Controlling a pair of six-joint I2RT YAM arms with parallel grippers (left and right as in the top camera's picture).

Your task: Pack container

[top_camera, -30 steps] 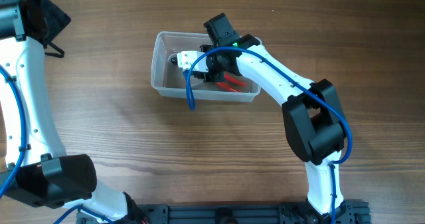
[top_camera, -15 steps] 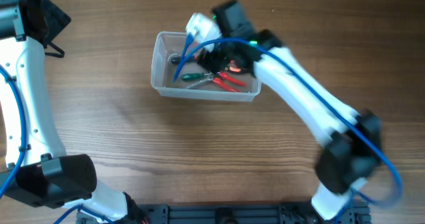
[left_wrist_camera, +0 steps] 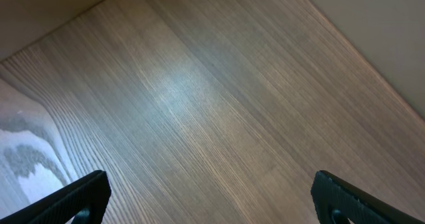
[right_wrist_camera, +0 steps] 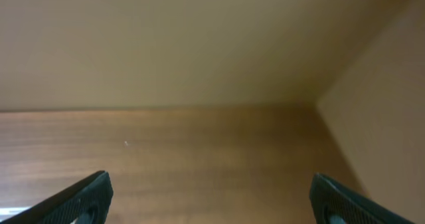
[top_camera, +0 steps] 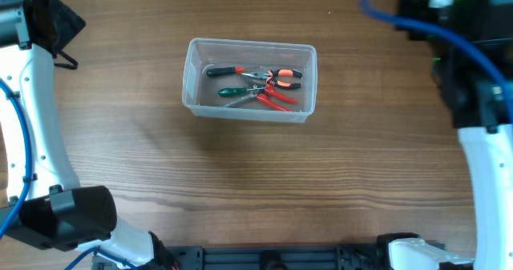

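The clear plastic container [top_camera: 192, 70] stands on the table left of centre in the overhead view. Inside it lie several hand tools: orange-handled pliers [top_camera: 280, 78], red-handled cutters [top_camera: 276, 102], a green-handled screwdriver [top_camera: 232, 90] and a dark screwdriver with a red band [top_camera: 223, 71]. My right arm [top_camera: 473, 78] is raised at the far right, well away from the container. In the right wrist view my right gripper [right_wrist_camera: 211, 201] is open and empty over bare wood. My left gripper [left_wrist_camera: 212, 201] is open and empty over bare table at the far left.
The left arm [top_camera: 32, 126] runs down the left edge of the overhead view, with its base at the bottom left. A pale wall [right_wrist_camera: 199, 38] borders the table beyond the right gripper. Blue cables hang off both arms.
My right arm has lifted out of the container and swung away to the far right. The tools it had covered lie uncovered in the container. The left arm has not moved.
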